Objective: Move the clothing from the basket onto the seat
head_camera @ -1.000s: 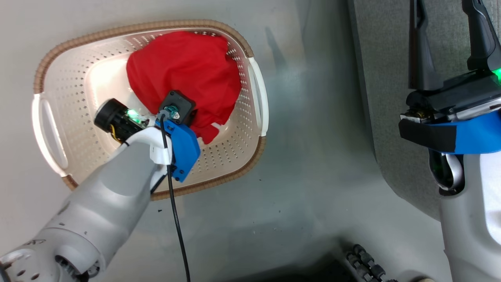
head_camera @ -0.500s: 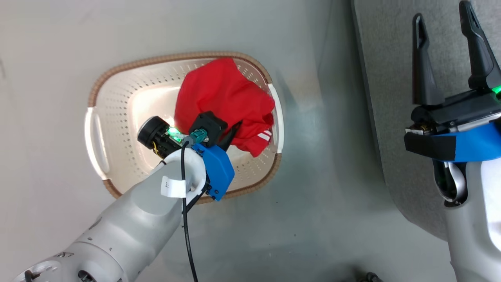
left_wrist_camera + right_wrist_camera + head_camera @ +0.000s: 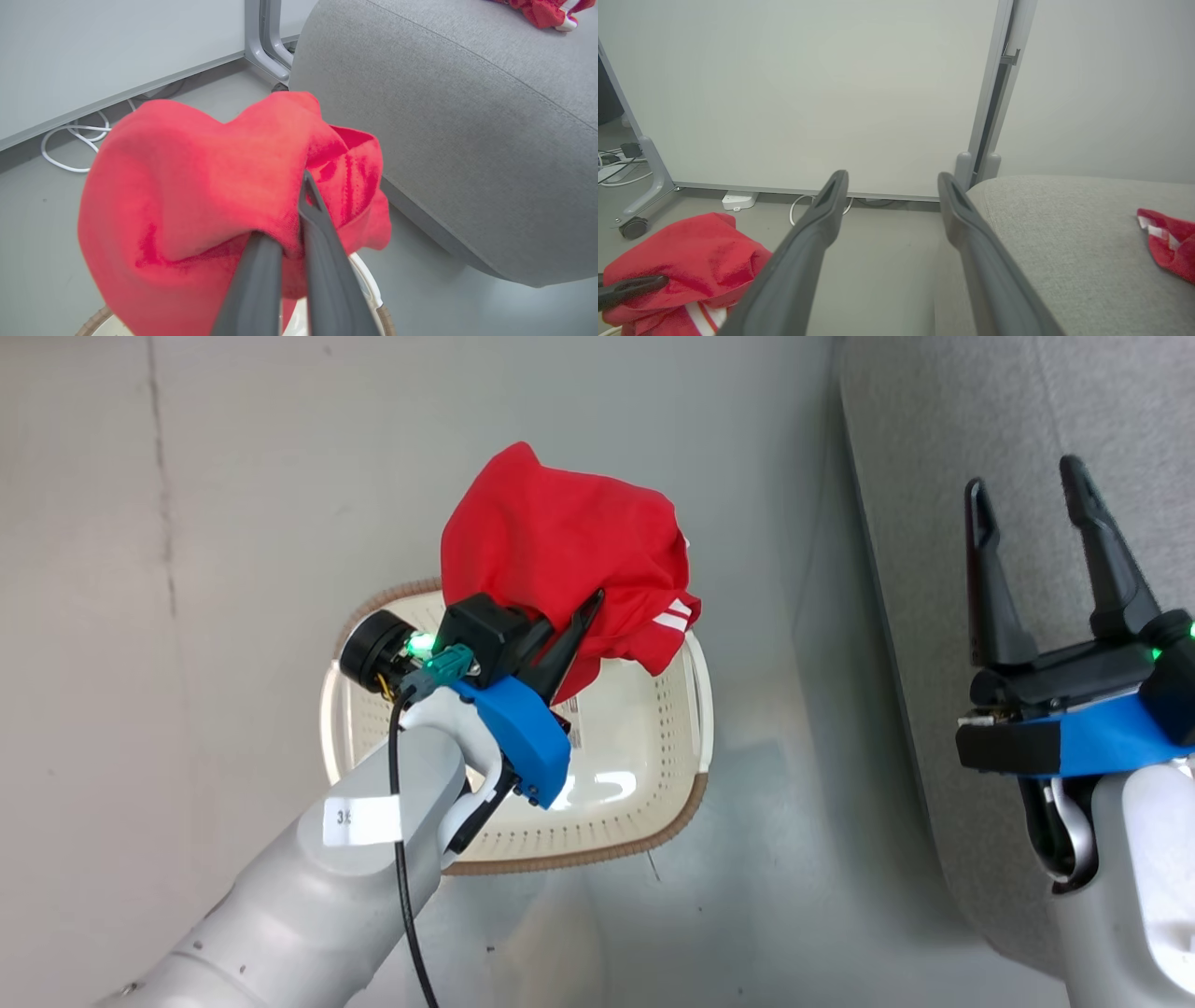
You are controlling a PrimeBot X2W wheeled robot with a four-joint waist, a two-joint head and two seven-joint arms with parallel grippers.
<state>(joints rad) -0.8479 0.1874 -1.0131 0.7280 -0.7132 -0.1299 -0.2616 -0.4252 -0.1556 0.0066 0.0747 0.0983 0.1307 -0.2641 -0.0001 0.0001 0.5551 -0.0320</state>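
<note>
While the left gripper (image 3: pixel 586 616) stands clamped on a fold of the red garment (image 3: pixel 560 551), the bunched cloth hangs in the air over the far end of the laundry basket (image 3: pixel 597 854), with its white stripes showing at the lower edge. The basket sits on a smooth grey floor (image 3: pixel 233 476) that shows a faint seam line and soft reflections. Just to the basket's right rises the grey woven sofa seat (image 3: pixel 934 523), its corner rounded and its seam stitched. The right gripper (image 3: pixel 1025 476) hovers over the seat's edge with its two dark fingers spread wide and nothing between them. In the right wrist view a second red garment (image 3: pixel 1167 242) with white stripes lies on the seat cushion. Behind stands a pale partition panel (image 3: pixel 808 93) on grey wheeled feet (image 3: pixel 633 227), with white cables (image 3: pixel 74 135) looped on the floor at its base.
</note>
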